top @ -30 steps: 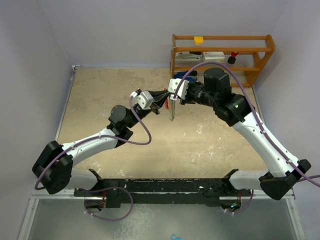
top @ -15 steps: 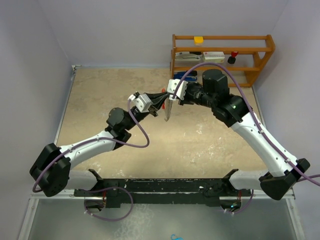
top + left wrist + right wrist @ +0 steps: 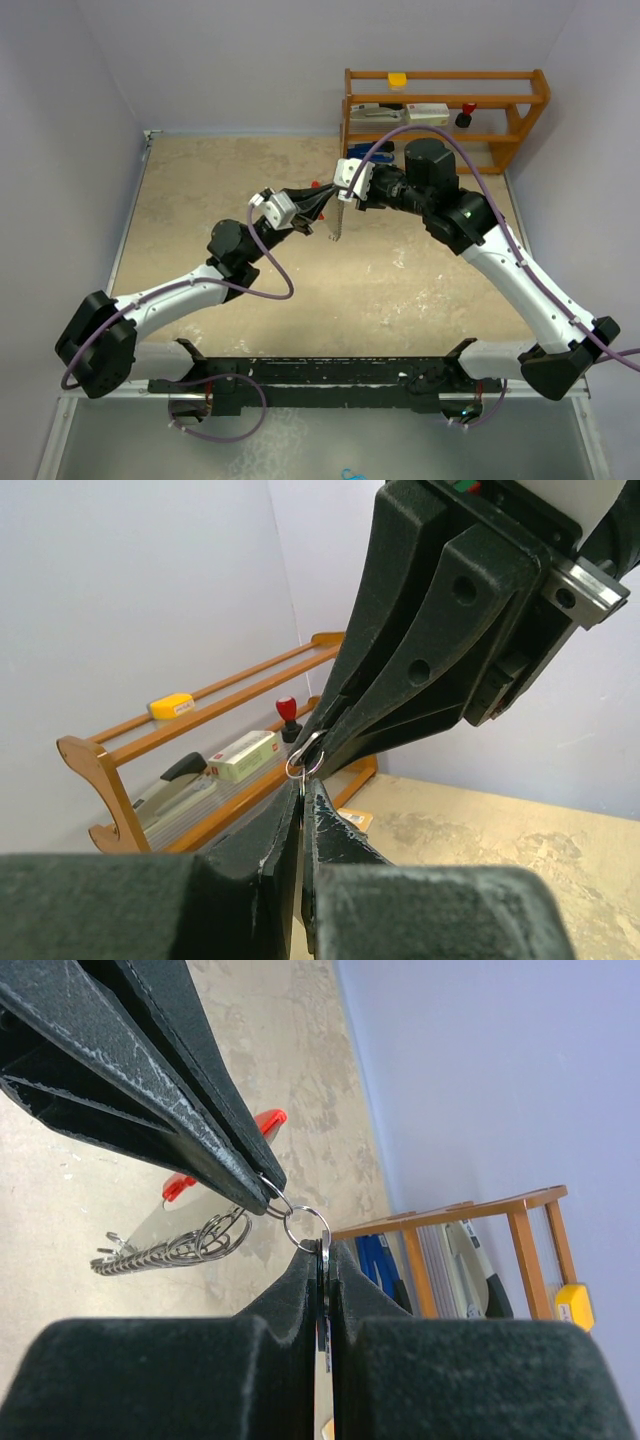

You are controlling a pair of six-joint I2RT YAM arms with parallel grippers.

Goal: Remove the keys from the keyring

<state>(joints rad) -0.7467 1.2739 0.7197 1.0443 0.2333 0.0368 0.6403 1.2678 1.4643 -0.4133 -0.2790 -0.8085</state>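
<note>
One thin silver key [image 3: 322,1355], as far as I can tell, sits pinched in the closed jaws of the right gripper [image 3: 322,1252]. A small ring [image 3: 305,1228] joins it to a second ring [image 3: 272,1198], on which the left gripper [image 3: 302,790] has its jaws shut. The keyring [image 3: 170,1250], red strip and ridged silver arc, hangs free from these links above the tabletop [image 3: 200,180]. Both arms meet in the air, probably so that pulling apart can work the key off

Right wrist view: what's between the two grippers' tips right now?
Only two linked silver rings, one held at the left gripper's shut tips and the other threaded to the flat silver key pinched in the right gripper. Both wrist views show them.
</note>
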